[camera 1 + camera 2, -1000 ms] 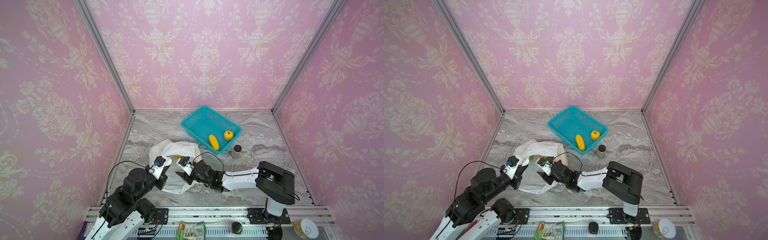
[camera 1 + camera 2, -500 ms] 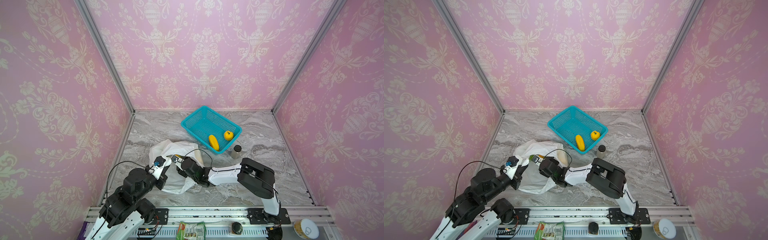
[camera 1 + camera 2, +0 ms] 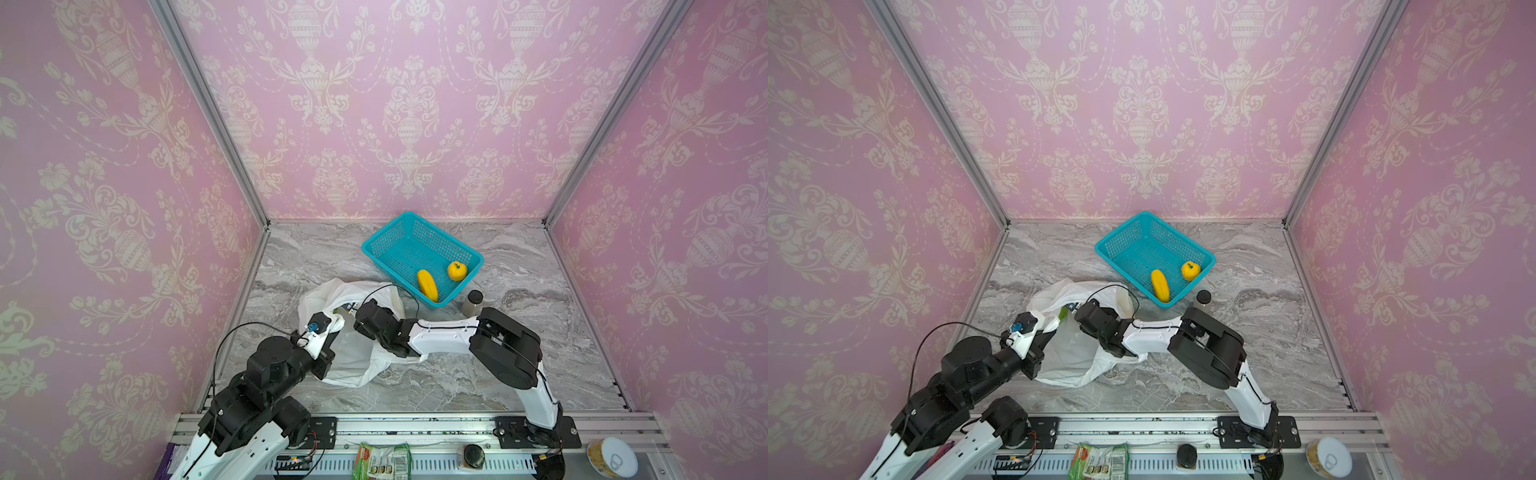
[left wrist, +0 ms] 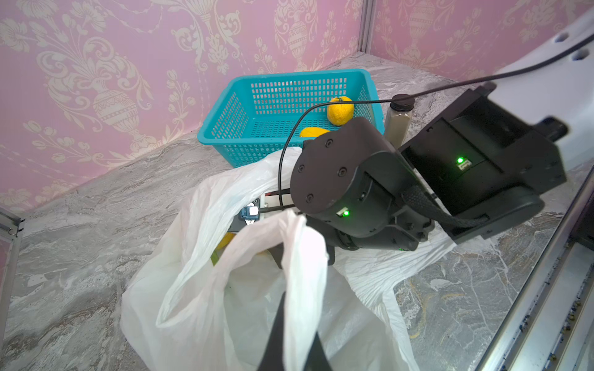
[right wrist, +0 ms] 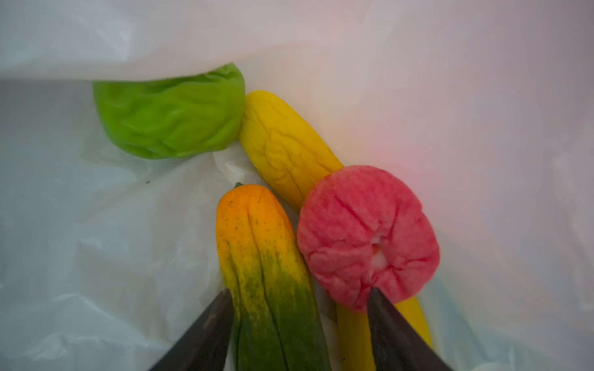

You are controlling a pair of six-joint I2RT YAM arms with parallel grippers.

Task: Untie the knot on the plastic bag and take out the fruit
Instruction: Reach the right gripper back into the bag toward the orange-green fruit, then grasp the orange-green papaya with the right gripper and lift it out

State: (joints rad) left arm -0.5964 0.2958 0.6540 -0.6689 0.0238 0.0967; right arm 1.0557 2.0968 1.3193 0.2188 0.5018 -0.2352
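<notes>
The white plastic bag [image 3: 353, 361] lies open on the marble table in both top views [image 3: 1071, 357]; no knot shows. My left gripper [image 4: 299, 318] is shut on the bag's raised handle strip [image 4: 302, 257], holding the mouth up. My right wrist [image 3: 374, 320] reaches into that mouth, so its fingers are hidden from above. Inside the bag, my right gripper [image 5: 299, 290] stands open astride the orange-green mango [image 5: 257, 257]. Beside the mango lie a pink-red ball [image 5: 366, 234], a yellow banana [image 5: 286, 144] and a green leafy vegetable [image 5: 170, 115].
A teal basket [image 3: 395, 237] behind the bag holds a long yellow fruit [image 3: 428, 284] and a yellow apple [image 3: 456, 271]. A small dark-lidded jar [image 3: 473, 301] stands by the basket's near corner. The front rail [image 3: 415, 428] carries a packet and a can.
My right gripper has moved from beside the bag's front into its mouth, and its jaws have spread wider. The left gripper has kept its hold and place.
</notes>
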